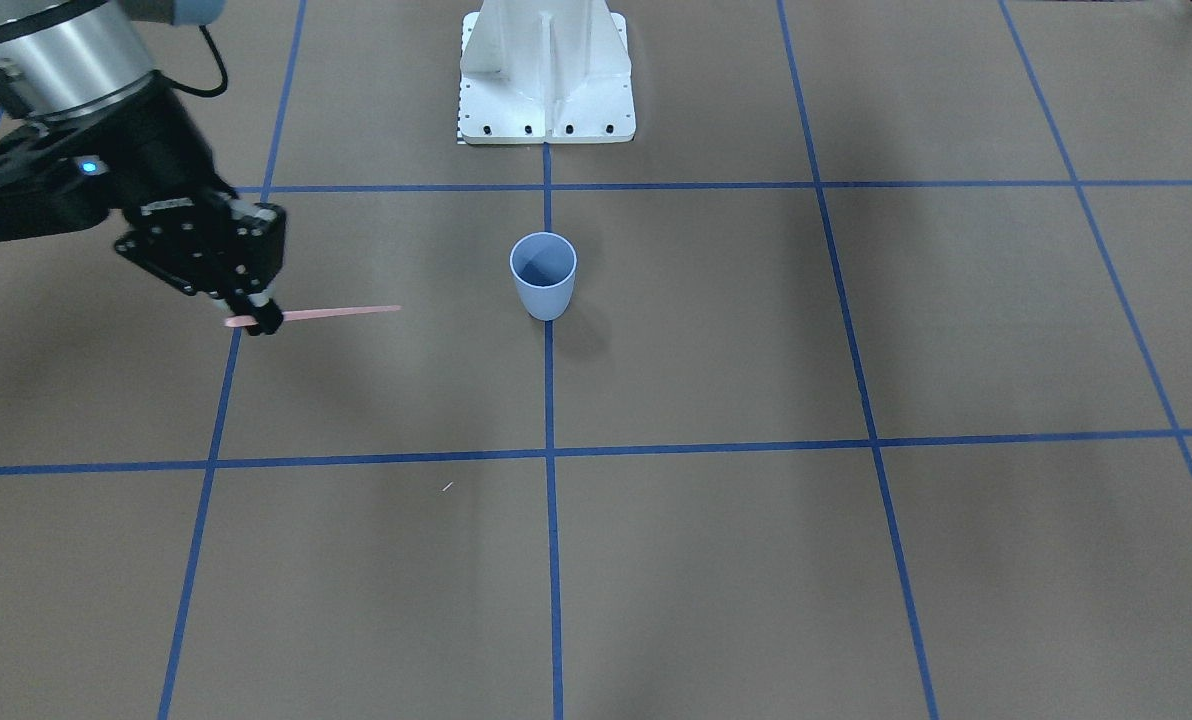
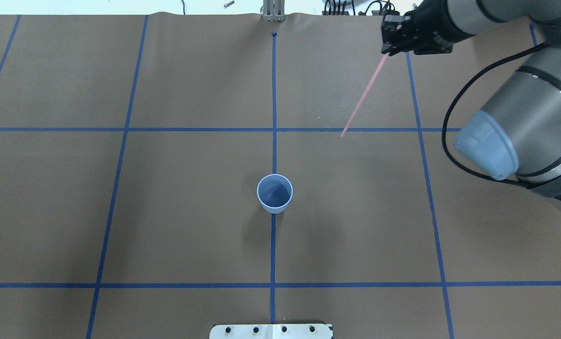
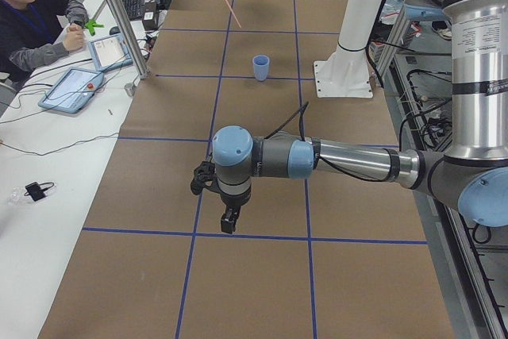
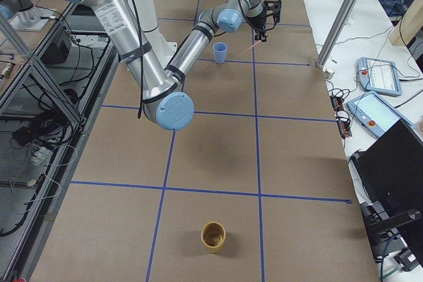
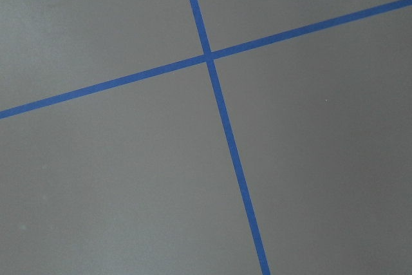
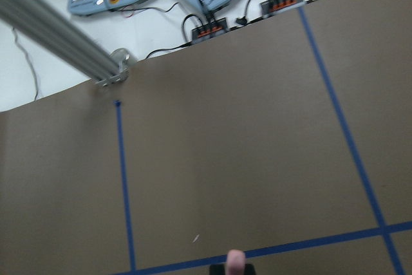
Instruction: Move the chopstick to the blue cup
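Note:
The blue cup stands upright and empty on the centre tape line, also in the overhead view. My right gripper is shut on one end of a slender pink chopstick. In the overhead view the gripper is far right of the cup and the chopstick slants from it toward the cup, well short of it. The chopstick's pink end shows at the bottom of the right wrist view. My left gripper hangs over the table far from the cup; I cannot tell if it is open.
A brown cup stands at the table's right end. The white robot base is behind the blue cup. A metal post, tablets and an operator are along the edge opposite the base. Blue tape lines grid the brown table.

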Available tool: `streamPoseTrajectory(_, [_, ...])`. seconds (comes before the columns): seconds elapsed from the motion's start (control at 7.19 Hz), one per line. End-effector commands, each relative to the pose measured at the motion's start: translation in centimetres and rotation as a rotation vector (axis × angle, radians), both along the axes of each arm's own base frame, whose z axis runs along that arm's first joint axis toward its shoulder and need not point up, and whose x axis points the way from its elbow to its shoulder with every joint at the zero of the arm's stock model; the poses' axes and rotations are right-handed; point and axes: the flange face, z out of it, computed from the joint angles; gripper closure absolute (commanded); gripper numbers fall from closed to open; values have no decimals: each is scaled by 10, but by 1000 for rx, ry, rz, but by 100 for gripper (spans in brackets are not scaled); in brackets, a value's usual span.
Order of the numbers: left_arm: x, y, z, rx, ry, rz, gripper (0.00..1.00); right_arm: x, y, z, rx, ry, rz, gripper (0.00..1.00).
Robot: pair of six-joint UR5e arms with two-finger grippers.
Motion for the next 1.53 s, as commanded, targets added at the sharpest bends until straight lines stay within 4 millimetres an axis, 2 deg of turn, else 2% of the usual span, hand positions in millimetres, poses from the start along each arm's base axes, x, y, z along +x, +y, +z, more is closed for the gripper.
streamPoseTrajectory(0.0, [0, 0, 3, -7, 0, 0, 1, -62, 39, -22, 161, 61, -61, 100])
streamPoseTrajectory(0.28, [0, 5, 11, -24, 0, 0, 1, -105, 66, -39, 195, 141, -43, 100])
streamPoseTrajectory(0.42, [0, 7, 13, -29, 1, 0, 1, -118, 77, -73, 180, 189, -53, 100])
streamPoseTrajectory(0.7, [0, 10, 22, -47, 2, 0, 1, -131, 84, -113, 175, 237, -49, 100])
streamPoseTrajectory(0.84, [0, 11, 23, -48, 3, 0, 1, -138, 80, -135, 155, 268, -53, 100])
streamPoseTrajectory(1.11, [1, 18, 29, -60, 4, 1, 1, -188, 116, -128, 202, 361, -55, 100])
streamPoseTrajectory(1.39, [1, 19, 29, -62, 4, 0, 1, -206, 129, -119, 196, 377, -70, 100])
